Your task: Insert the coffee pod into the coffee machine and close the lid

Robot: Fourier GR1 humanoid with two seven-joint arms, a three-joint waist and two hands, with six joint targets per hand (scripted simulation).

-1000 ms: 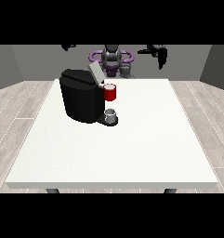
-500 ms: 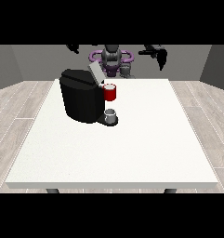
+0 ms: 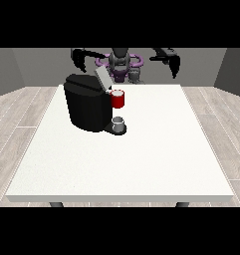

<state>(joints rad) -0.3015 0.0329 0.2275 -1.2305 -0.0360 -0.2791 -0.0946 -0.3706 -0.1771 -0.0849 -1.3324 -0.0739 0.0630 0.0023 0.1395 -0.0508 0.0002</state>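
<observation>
The black coffee machine (image 3: 88, 107) stands on the white table (image 3: 156, 149), left of the middle. Its grey lid (image 3: 101, 77) is tilted up. A red thing at the machine (image 3: 118, 99) sits at its front, above a grey cup-like thing (image 3: 119, 122) on the machine's base. Another small grey thing (image 3: 135, 75) is at the table's far edge, in front of the robot's body. The hand at the view's left (image 3: 80, 58) hangs in the air behind the machine. The hand at the view's right (image 3: 174, 63) hangs over the far right edge. Both hold nothing, with their fingers relaxed and pointing down.
The robot's torso (image 3: 120, 62) is behind the table's far edge. Wooden floor surrounds the table on all sides.
Both hands have come down a little, and the hand at the view's left has edged inward. The machine and the grey things have not moved.
</observation>
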